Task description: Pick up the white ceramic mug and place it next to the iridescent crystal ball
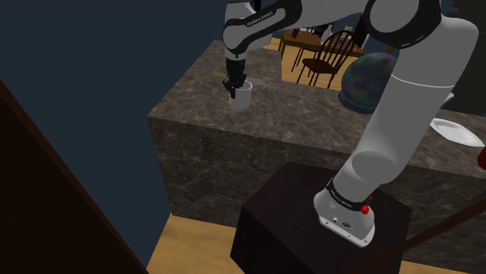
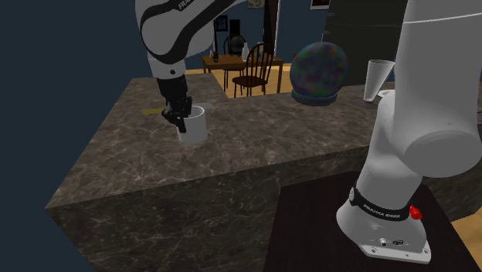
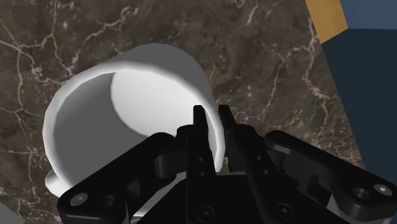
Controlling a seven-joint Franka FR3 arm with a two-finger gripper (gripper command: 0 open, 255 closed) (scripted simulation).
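Well, I have the dark veined counter (image 2: 263,127) as the work surface. The iridescent crystal ball (image 2: 318,71) stands on it, well apart from the white mug (image 2: 193,125), which is upright near the far corner. My gripper (image 3: 212,118) has its jaws narrowed onto the rim wall, one finger inside and one outside. I judge the mug light, rigid, slick and chippable, so this rim pinch may let it swing.

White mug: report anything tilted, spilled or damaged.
Nothing stands out. The plain white mug is upright and intact, nothing is spilled on the dark veined stone counter, and the black two-finger gripper clasps its rim.
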